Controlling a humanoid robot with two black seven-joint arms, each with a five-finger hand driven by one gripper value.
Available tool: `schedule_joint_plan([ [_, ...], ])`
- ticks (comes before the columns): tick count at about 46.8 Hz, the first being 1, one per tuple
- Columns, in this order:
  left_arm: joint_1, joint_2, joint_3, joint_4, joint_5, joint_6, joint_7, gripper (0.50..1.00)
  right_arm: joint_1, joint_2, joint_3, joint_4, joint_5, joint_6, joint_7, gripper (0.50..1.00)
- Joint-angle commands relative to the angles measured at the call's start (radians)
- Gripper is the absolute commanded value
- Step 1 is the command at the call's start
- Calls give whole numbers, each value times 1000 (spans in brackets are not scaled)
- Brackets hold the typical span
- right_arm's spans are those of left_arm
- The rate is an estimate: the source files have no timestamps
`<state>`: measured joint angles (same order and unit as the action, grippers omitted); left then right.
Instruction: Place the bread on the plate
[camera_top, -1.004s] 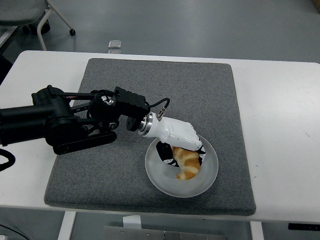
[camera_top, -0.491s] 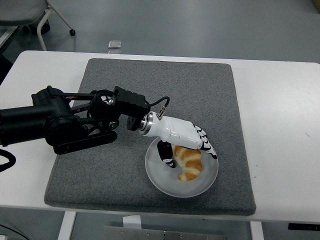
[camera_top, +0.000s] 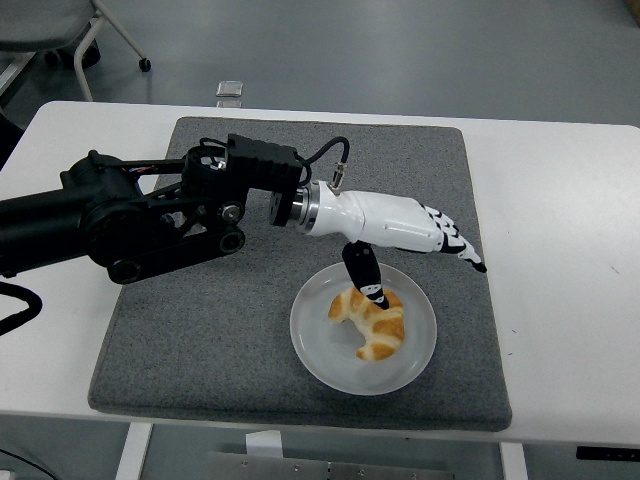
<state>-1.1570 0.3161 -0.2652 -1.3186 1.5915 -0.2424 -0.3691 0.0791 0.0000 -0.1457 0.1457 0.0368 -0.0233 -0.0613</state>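
On the plate (camera_top: 318, 353) the bread (camera_top: 369, 320) lies released. Just above, the left hand (camera_top: 400, 228) is spread open and empty; its lowered thumb could nudge the bread off.

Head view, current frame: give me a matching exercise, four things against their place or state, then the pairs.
Things:
1. croissant
2. plate
3. left hand
4. grey mat

Places or states:
A. lies directly on the white table
B. open, fingers stretched out, above the plate and holding nothing
C. lies on the plate
D. stands on the mat's near part

Pairs: 1-C, 2-D, 3-B, 4-A
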Motion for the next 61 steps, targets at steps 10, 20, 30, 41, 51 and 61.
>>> schedule_joint_plan([
  [10,2,9,-117,12,-211,5,12,992,1,0,0,0,0,0,0,930],
  [20,11,29,-230,104,-393,77,61,992,-1,0,0,0,0,-1,0,930],
  [30,-1,49,-258,243,-717,163,85,992,-1,0,0,0,0,0,0,930],
  [41,-9,93,-256,315,-1018,193,95,994,-1,0,0,0,0,-1,0,930],
  [51,-3,104,-256,412,-1208,198,96,994,1,0,0,0,0,0,0,930],
  [61,5,132,-253,480,-1378,201,133,994,1,0,0,0,0,0,0,930],
])
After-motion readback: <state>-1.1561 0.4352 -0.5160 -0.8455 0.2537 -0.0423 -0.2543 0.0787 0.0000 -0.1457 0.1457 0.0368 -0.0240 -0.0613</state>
